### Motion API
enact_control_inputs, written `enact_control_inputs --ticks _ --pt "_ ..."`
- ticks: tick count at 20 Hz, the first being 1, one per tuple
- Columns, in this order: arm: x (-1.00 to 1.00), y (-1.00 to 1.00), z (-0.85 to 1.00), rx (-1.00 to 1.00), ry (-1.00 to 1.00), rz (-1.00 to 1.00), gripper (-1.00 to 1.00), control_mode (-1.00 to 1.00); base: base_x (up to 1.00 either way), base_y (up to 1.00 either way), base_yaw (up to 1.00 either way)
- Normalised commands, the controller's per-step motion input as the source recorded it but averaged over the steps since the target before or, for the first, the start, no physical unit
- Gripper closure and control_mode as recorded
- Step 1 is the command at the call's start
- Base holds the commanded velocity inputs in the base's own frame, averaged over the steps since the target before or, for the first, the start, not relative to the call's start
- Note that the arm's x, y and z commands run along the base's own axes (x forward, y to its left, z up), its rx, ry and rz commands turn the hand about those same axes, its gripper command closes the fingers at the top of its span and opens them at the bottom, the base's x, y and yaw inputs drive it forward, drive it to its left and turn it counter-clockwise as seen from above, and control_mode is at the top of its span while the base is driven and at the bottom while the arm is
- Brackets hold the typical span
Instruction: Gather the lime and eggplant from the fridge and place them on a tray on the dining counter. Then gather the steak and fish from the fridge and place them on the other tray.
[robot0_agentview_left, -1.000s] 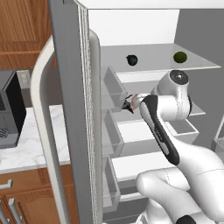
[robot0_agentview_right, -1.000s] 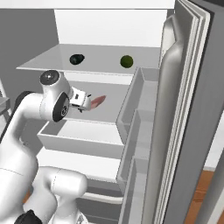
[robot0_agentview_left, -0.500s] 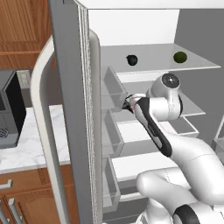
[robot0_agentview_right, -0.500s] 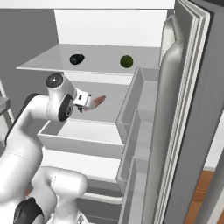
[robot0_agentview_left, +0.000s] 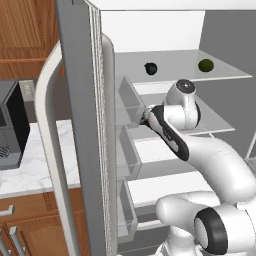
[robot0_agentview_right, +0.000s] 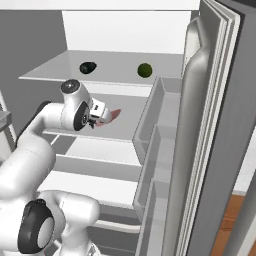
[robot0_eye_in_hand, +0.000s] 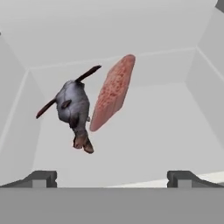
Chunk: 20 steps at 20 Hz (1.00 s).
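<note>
White shelves fill the open tall grey fridge (robot0_agentview_left: 80, 125). On the upper shelf sit a small dark purple-black eggplant (robot0_agentview_right: 88, 67) and a small round green lime (robot0_agentview_right: 145, 70), well apart. One shelf lower, the end effector (robot0_eye_in_hand: 111, 177) hangs released, jaws wide, facing a grey fish (robot0_eye_in_hand: 73, 109) and a reddish steak slab (robot0_eye_in_hand: 113, 92) side by side.

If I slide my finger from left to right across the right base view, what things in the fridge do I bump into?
Eggplant → pincer → steak → lime → door bins → fridge door.
</note>
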Motion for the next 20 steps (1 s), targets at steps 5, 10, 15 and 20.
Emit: enact_control_inputs --ticks 5,10,15,20 --pt "0.25 -0.01 -0.31 0.00 0.03 0.00 -1.00 -1.00 0.00 0.00 0.00" --pt "0.31 -0.01 -0.23 0.01 0.02 0.00 -1.00 -1.00 0.00 0.00 0.00" --pt "0.32 0.00 -0.27 0.00 0.00 0.00 -1.00 -1.00 0.00 0.00 0.00" --pt "0.34 0.00 -0.14 0.01 0.03 0.00 -1.00 -1.00 0.00 0.00 0.00"
